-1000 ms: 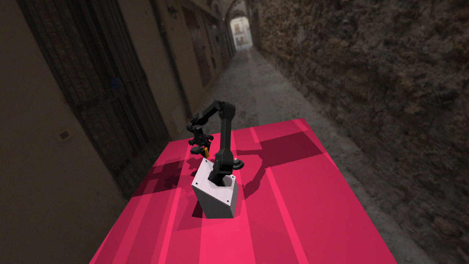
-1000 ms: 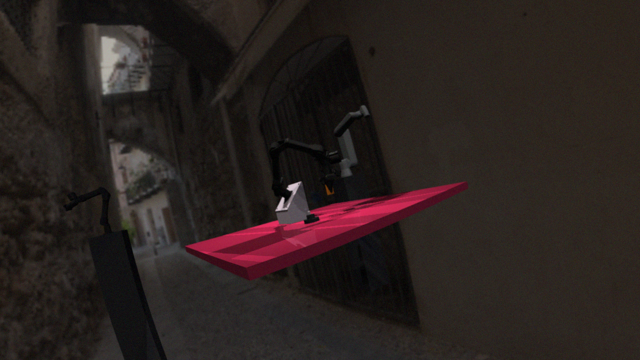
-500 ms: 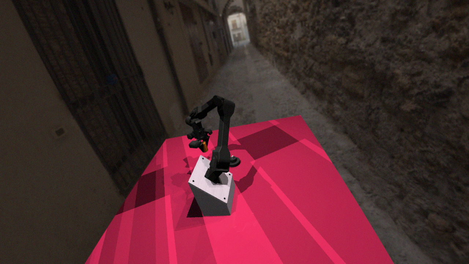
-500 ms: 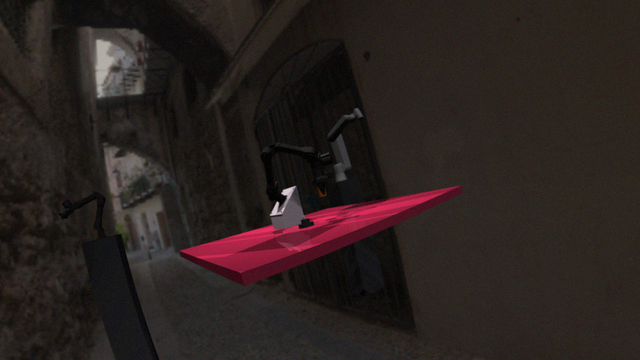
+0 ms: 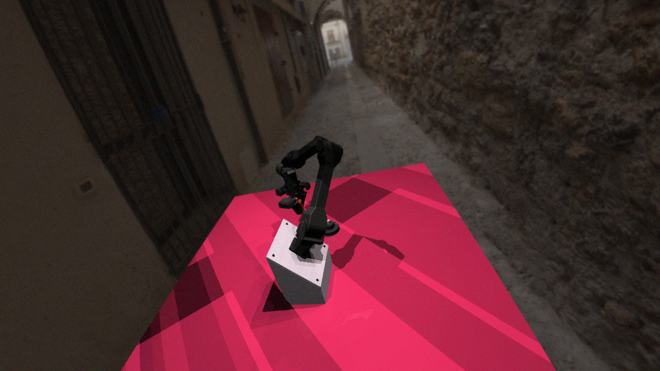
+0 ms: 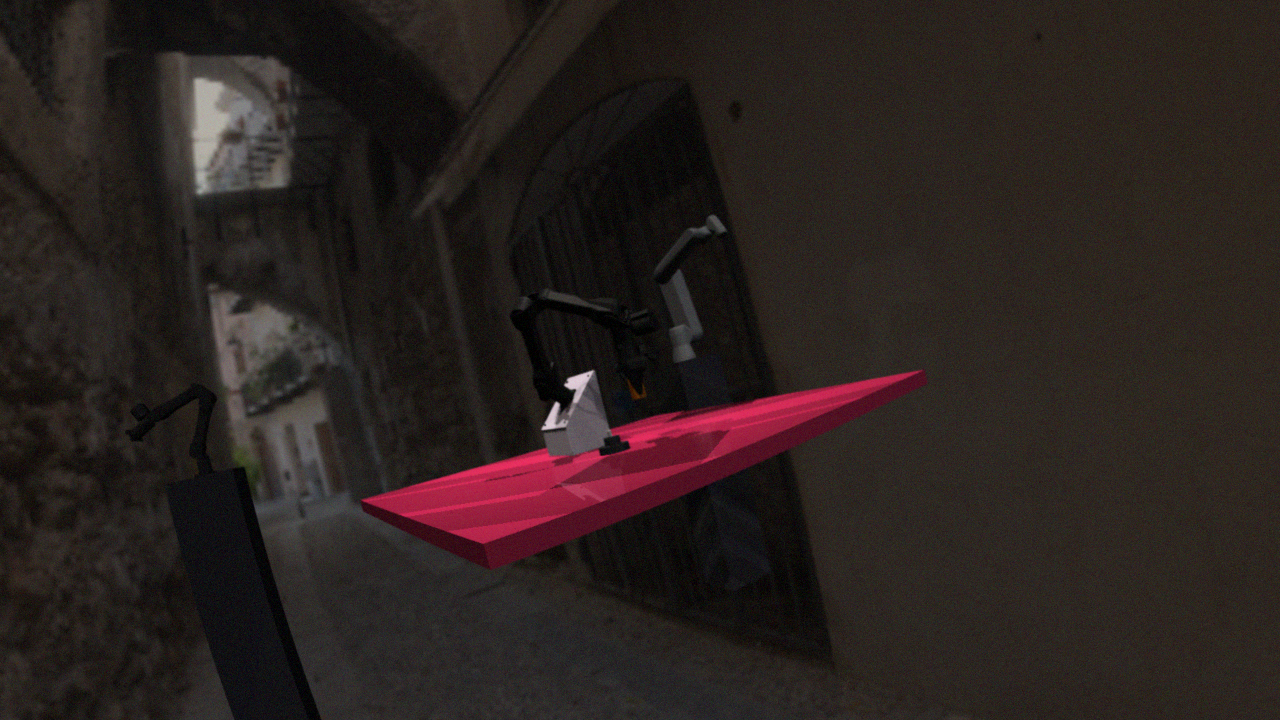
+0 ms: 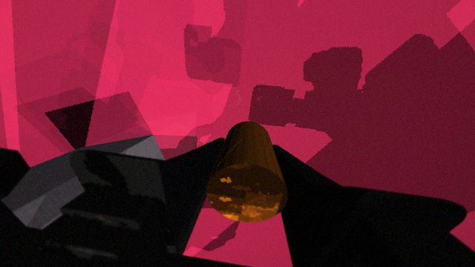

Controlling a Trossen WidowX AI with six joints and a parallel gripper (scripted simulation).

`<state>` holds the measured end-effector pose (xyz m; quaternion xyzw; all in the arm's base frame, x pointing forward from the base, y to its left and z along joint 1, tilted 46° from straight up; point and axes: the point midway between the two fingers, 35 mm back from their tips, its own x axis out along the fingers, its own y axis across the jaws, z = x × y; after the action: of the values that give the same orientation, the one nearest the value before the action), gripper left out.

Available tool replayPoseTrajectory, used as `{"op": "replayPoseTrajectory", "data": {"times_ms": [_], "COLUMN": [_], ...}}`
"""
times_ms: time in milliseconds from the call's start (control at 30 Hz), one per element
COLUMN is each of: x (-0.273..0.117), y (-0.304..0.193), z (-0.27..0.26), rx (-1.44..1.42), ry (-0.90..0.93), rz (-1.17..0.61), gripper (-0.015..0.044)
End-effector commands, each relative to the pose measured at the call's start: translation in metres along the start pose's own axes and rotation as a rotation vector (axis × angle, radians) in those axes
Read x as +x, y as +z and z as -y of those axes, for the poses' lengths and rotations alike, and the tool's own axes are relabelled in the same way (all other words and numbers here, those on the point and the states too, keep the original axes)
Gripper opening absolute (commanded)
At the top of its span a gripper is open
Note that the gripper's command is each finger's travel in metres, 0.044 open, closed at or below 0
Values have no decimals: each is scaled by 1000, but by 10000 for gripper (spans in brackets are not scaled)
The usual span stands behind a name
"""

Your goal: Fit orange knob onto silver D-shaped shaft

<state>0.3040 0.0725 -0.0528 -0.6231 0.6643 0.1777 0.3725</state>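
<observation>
We see the end effector (image 5: 298,206) (image 6: 635,388) (image 7: 247,145) clamped on the orange knob (image 5: 299,205) (image 6: 635,393) (image 7: 246,185), which it holds up above the pink bench (image 5: 415,318) (image 6: 537,523) (image 7: 390,148). In the wrist view the knob sits between the two dark fingers, its wide round end nearer the camera. We find the round pedestal (image 5: 331,228) (image 6: 614,445) on the bench, just beside the pale, slanted mount (image 5: 299,283) (image 6: 579,431) that carries the black arm (image 5: 323,184) (image 6: 535,353). The knob is apart from the pedestal, off to one side and higher up. We cannot tell how the knob's hole is turned; its underside is hidden from us.
</observation>
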Motion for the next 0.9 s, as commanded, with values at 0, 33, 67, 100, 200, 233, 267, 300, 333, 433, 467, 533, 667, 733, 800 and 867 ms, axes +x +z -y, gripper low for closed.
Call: {"op": "replayPoseTrajectory", "data": {"times_ms": [0,33,67,100,200,233,267,300,333,433,467,533,667,733,800,867], "x": [3,4,4,5,8,9,10,11,11,14,15,17,21,23,25,27], "y": [-10,-13,-15,-18,-27,-29,-32,-35,-38,-47,-50,-55,-67,-73,-79,-85], "z": [6,7,9,10,14,16,17,18,19,23,24,26,30,31,33,34], "rx": [-2,-2,-2,-2,-2,-2,-2,-2,-1,-1,-1,-1,0,1,1,2], "ry": [-5,-5,-5,-5,-6,-6,-6,-7,-7,-8,-8,-8,-9,-9,-10,-10], "rz": [-1,-1,-1,-1,-1,-1,-2,-2,-3,-4,-5,-7,-11,-13,-16,-19], "gripper": [0,0,0,0,0,0,0,0,0,0,0,0,0,0,0,0]}}
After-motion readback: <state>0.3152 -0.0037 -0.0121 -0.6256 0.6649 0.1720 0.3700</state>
